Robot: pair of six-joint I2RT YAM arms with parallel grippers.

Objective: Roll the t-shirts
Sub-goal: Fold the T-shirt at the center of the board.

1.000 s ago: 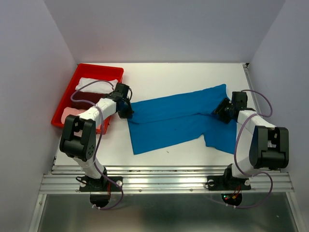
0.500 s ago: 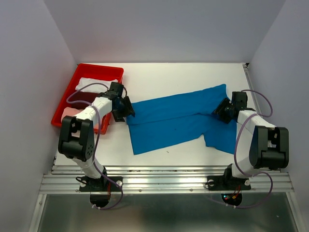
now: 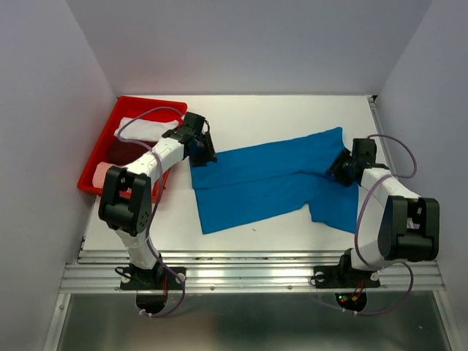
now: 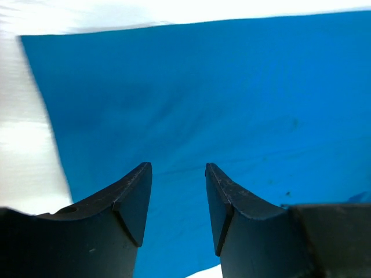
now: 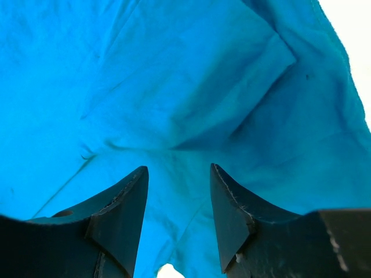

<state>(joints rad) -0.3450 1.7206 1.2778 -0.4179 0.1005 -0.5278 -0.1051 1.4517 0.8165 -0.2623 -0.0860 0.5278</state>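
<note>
The blue t-shirt (image 3: 270, 179) lay spread across the counter's (image 3: 292, 117) middle toward its right edge. The left pincer (image 4: 177, 169) and right pincer (image 5: 178, 169) both gaped empty over its opposite ends.

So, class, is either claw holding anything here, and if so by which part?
Nothing is held. The left claw and the right claw both stand open over the blue t-shirt, with bare cloth showing through the gap between their fingers.

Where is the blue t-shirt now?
In the top view, the blue t-shirt lies spread mid-table between the left gripper and the right gripper, right of the red tray.
</note>
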